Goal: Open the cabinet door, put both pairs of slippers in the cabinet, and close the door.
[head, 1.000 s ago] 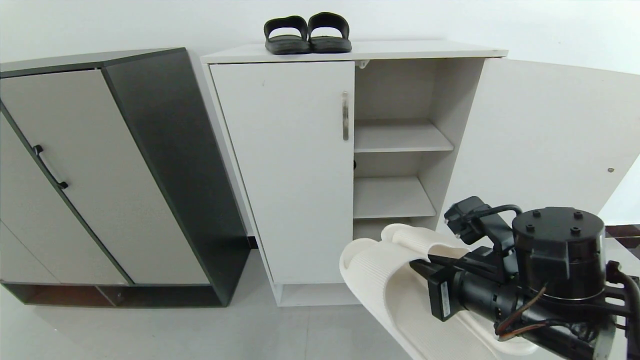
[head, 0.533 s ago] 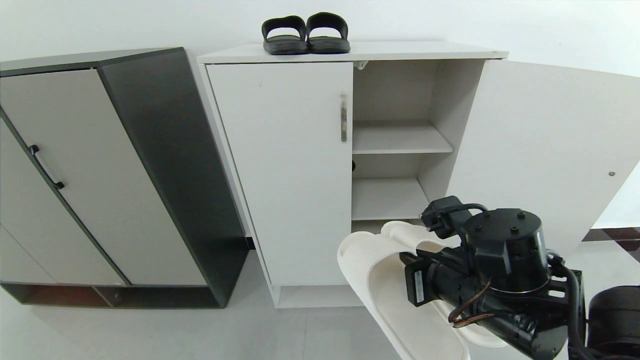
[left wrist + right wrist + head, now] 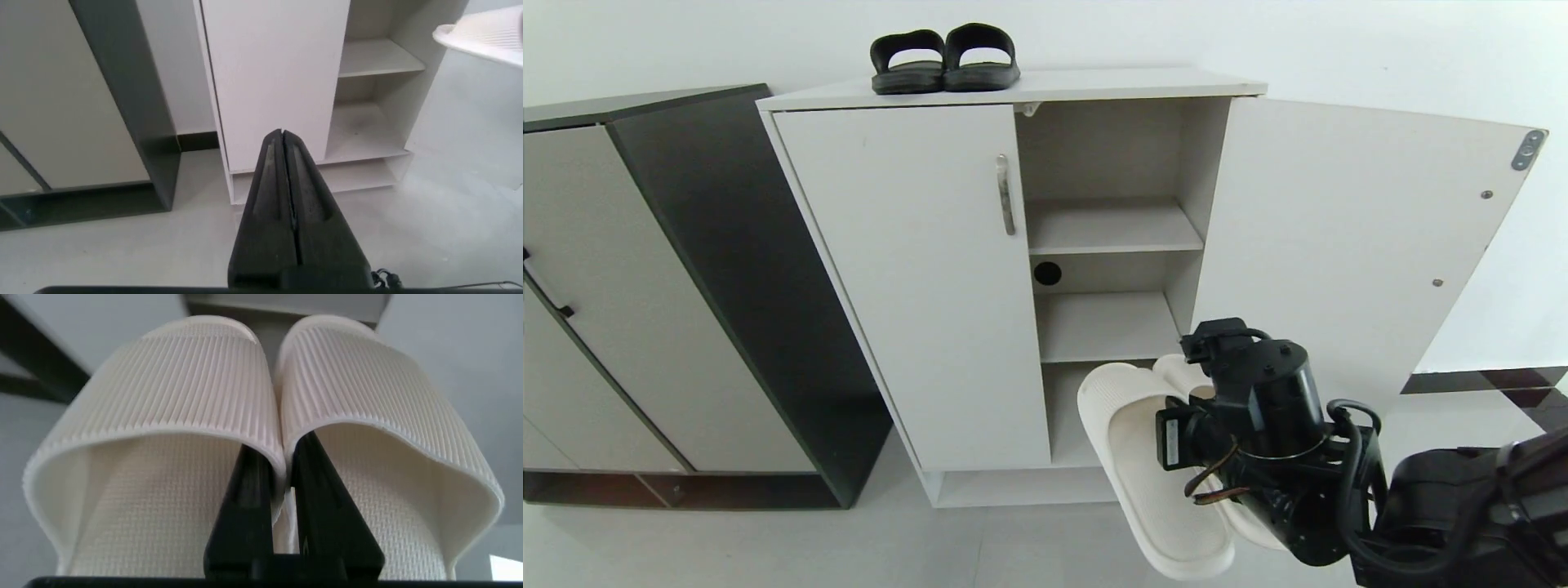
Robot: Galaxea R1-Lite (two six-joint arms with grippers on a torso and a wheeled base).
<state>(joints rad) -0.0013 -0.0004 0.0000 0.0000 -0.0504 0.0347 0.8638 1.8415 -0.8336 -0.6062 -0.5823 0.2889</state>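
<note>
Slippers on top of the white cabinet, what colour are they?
The slippers are black, clearest in the head view.

No text, number, brand or sign can be read anywhere here. The one printed item is a small white rectangular sticker [image 3: 1172, 442] on the black wrist housing of the right arm [image 3: 1270, 408], just behind the pair of white ribbed foam slippers [image 3: 1143, 465]. Its print is too small to make out
</note>
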